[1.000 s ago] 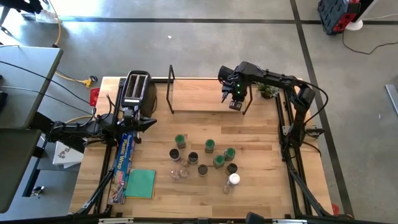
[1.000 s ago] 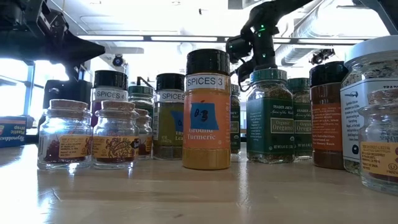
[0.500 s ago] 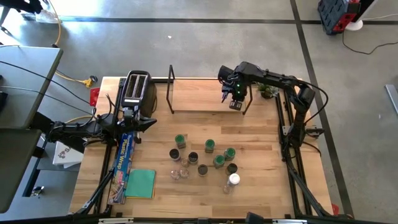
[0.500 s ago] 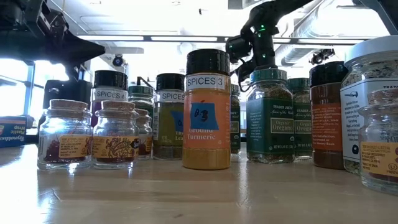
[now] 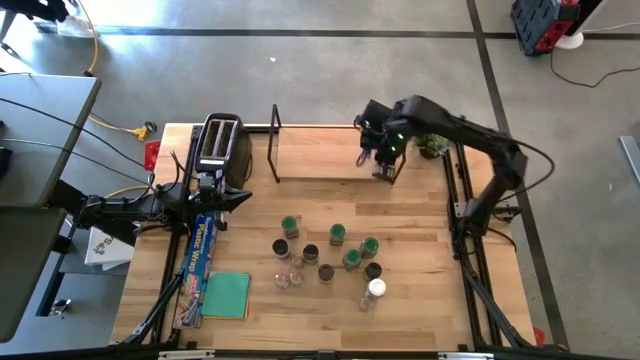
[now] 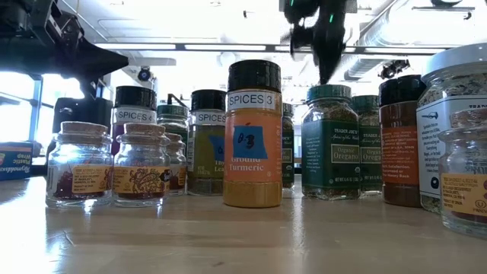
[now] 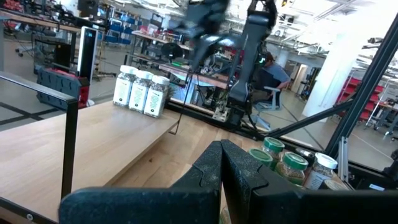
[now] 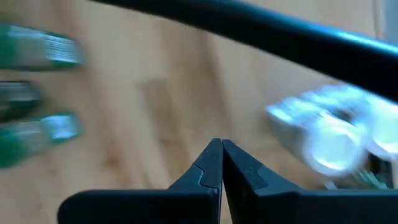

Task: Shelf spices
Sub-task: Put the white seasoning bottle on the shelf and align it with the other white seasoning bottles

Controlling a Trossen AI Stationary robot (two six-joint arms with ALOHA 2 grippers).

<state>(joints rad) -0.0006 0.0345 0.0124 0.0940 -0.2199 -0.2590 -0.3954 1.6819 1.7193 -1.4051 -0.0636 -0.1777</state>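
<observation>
Overhead, right gripper (image 5: 381, 168) held clenched and empty above shelf (image 5: 320, 155), left gripper (image 5: 243, 197) parked clenched beside toaster (image 5: 217, 145), spices (image 5: 330, 256) clustered mid-table.

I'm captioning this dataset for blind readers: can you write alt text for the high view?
Seen from above, the right pincer, shut and empty, hangs over the right end of the shelf on a wooden table. Spice jars cluster on the table in front of the shelf; the left pincer waits beside a toaster.
</observation>
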